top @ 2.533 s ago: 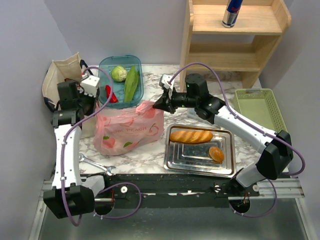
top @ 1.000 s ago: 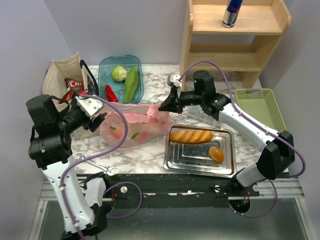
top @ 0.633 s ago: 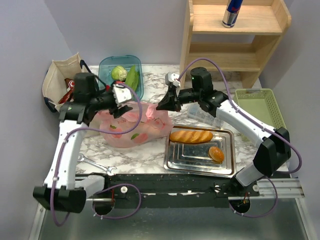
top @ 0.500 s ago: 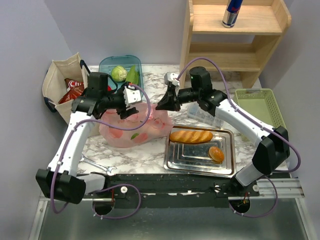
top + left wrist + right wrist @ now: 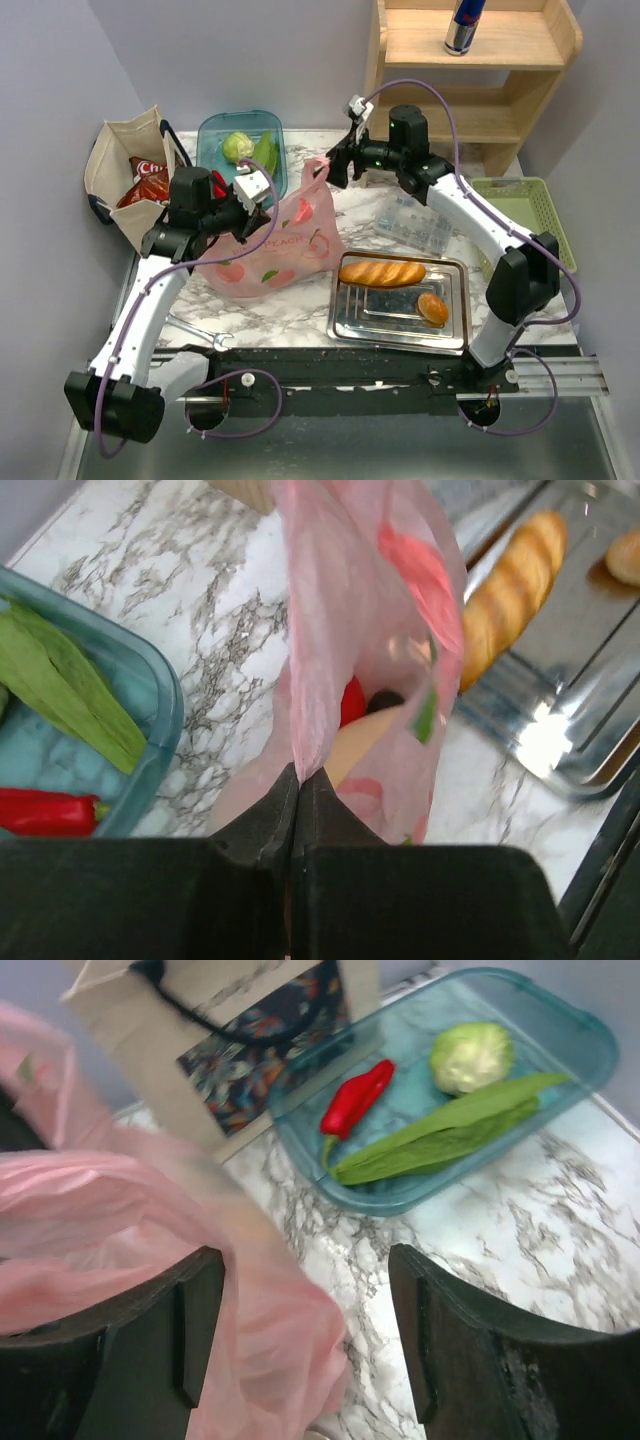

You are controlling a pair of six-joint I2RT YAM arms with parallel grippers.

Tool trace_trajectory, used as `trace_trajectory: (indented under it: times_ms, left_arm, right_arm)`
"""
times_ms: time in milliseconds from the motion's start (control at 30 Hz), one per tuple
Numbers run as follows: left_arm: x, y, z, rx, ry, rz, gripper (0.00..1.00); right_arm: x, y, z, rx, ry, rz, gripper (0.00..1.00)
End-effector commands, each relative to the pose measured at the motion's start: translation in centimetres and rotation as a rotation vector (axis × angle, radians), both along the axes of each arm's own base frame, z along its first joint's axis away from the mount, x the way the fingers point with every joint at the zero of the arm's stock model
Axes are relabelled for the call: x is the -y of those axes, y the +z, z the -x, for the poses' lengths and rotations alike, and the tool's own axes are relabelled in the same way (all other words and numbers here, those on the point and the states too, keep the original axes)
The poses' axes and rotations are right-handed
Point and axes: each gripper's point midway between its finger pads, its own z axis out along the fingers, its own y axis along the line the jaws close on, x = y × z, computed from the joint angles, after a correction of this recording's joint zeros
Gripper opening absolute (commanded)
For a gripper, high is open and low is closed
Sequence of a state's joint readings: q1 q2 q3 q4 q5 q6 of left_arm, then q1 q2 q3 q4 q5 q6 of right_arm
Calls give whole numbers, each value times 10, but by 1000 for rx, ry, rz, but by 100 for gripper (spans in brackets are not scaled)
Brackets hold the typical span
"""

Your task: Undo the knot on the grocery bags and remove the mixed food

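The thin pink grocery bag (image 5: 275,250) lies on the marble between my arms, its top pulled up into a ridge. My left gripper (image 5: 258,208) is shut on a fold of its film (image 5: 297,765). Through the gaping mouth I see food: a red piece (image 5: 352,700) and a pale yellow piece (image 5: 362,742). My right gripper (image 5: 333,170) stands open at the bag's raised far corner, with loose pink film (image 5: 275,1345) lying against its left finger (image 5: 195,1330). I cannot make out the knot. The beige tote (image 5: 122,165) with chip bags (image 5: 148,180) stands far left.
A blue tub (image 5: 212,135) holds cabbage (image 5: 238,147), a green leaf (image 5: 263,155) and a red pepper (image 5: 355,1100). A steel tray (image 5: 385,315) carries a baguette (image 5: 382,271) and a bun (image 5: 432,307). A green basket (image 5: 520,215), a wooden shelf (image 5: 470,90) and a wrench (image 5: 190,330) are also here.
My left gripper swung in from the left and shut on the pink bag's edge. My right gripper let go, opened and drew back toward the far side. The bag's top now stands raised.
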State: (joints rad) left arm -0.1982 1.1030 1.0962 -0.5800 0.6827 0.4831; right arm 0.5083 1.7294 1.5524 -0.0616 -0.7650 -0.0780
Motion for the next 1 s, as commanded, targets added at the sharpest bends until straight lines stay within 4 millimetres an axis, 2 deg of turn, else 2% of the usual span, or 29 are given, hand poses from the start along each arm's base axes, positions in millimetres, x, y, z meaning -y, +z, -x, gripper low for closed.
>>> trace_trajectory:
  times_ms: [0, 67, 167, 233, 333, 367, 433, 500, 633, 767, 833, 967]
  left_arm:
    - [-13, 9, -12, -165, 380, 246, 0]
    - [-24, 9, -20, -176, 495, 276, 0]
    - [-30, 21, -27, -159, 562, 325, 0]
    - [-28, 26, -30, -170, 577, 357, 0]
    - [-28, 23, -36, -202, 612, 370, 0]
    - [-29, 22, -38, -204, 621, 371, 0]
    - [-31, 20, -40, -207, 639, 364, 0]
    - [-31, 20, -41, -215, 644, 362, 0]
    - [-29, 18, -46, -245, 652, 373, 0]
    - [-28, 18, -49, -249, 654, 381, 0]
    - [-28, 19, -48, -243, 655, 386, 0]
    - [-25, 20, -43, -238, 631, 395, 0]
  right_arm:
    - [14, 44, -34, -146, -323, -115, 79]
    - [31, 42, -22, -218, -397, -84, 82]
    - [66, 14, 5, -319, -532, -7, 82]
    - [82, -4, 34, -392, -557, 7, 82]
    - [77, -20, 91, -484, -379, 29, 79]
    - [75, -17, 110, -464, -295, 27, 79]
    - [79, -24, 128, -446, -266, 24, 79]
    - [72, -29, 140, -446, -249, 10, 79]
    - [31, -29, 155, -337, -248, 18, 82]
    - [-10, -34, 161, -322, -274, 20, 85]
    - [-30, -36, 155, -334, -342, 9, 89]
    - [-36, -35, 118, -383, -558, -91, 98]
